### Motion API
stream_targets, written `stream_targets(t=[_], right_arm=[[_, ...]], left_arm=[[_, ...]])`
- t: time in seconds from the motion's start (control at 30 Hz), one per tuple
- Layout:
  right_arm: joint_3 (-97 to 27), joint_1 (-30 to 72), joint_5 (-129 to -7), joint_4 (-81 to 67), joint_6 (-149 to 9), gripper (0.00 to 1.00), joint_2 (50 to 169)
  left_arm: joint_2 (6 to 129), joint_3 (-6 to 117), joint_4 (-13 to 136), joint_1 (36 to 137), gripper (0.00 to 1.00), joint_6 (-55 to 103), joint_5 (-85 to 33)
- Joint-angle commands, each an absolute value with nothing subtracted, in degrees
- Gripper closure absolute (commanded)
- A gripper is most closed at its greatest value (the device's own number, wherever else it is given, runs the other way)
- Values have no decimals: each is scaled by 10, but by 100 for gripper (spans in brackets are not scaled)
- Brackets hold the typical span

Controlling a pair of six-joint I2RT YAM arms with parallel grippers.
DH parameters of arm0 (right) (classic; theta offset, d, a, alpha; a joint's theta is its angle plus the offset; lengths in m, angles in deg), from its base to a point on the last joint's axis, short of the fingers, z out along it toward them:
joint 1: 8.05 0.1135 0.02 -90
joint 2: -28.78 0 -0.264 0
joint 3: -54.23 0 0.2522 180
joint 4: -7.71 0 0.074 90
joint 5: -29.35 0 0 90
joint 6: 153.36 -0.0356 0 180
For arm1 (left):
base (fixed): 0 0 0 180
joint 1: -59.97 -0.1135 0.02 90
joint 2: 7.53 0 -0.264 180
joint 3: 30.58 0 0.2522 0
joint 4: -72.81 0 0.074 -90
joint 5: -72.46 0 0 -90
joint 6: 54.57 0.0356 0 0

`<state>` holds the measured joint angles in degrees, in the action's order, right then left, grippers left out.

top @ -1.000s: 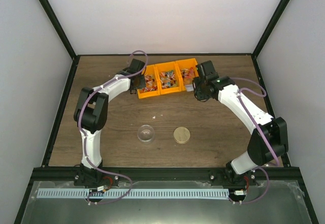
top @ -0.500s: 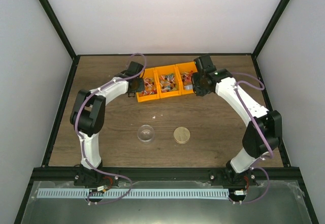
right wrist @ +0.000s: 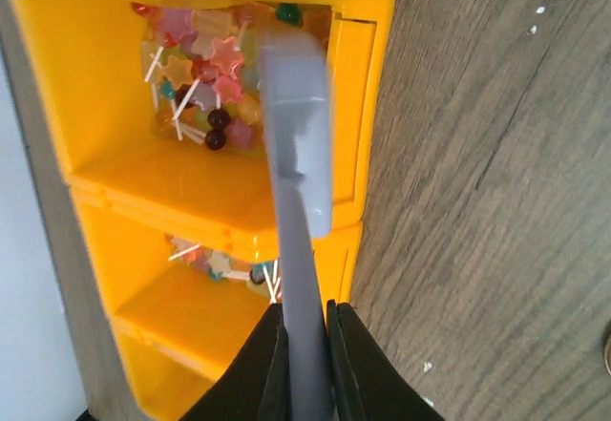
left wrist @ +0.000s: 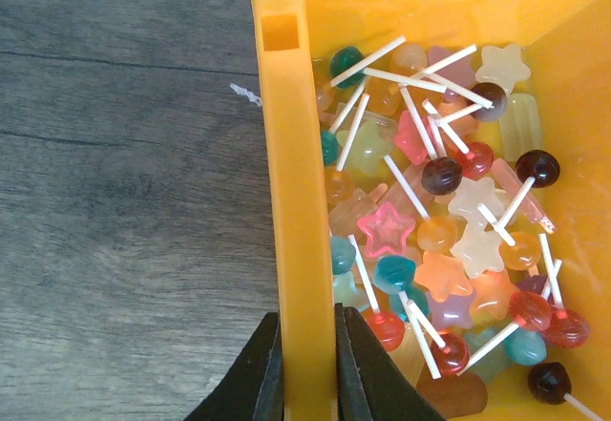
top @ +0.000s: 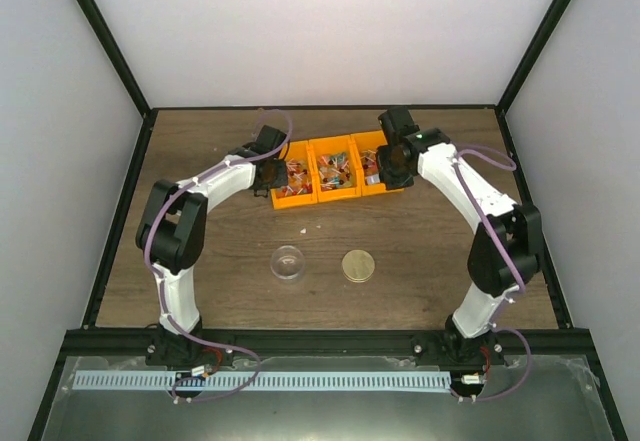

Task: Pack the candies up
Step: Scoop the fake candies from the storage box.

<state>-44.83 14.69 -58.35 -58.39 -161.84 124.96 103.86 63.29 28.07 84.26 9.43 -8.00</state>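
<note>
the candies, light, hard, slippery little pops heaped loose in the orange bins at the overhead view's upper middle, suit scooping rather than pinching; left gripper clamps a bin wall, right gripper grips the grey scoop.

Orange-yellow bins, pink, teal, orange, cream and dark-red candies, grey-blue scoop, brown wood-grain table.

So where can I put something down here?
The bare wood between the orange bins and the clear dome and gold lid is free. So is the stretch right of the lid, up to the right arm. Crowded at the bins: the left tool grips a wall and the right tool holds a grey scoop there.
</note>
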Motion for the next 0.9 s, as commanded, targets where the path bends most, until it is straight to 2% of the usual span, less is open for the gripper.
stream_targets(t=[0.0, 0.27, 0.63, 0.87], right_arm=[[-447, 133, -602, -615, -1627, 99, 1311], [-376, 81, -628, -458, -1560, 99, 1343], [-337, 95, -627, -501, -1551, 99, 1244], [-280, 87, -640, -412, -1544, 99, 1267]], left_arm=[[1030, 632, 240, 856, 96, 95, -100], [1056, 657, 227, 856, 96, 106, -129], [1078, 675, 217, 852, 96, 92, -139], [1080, 671, 219, 852, 96, 96, -150]])
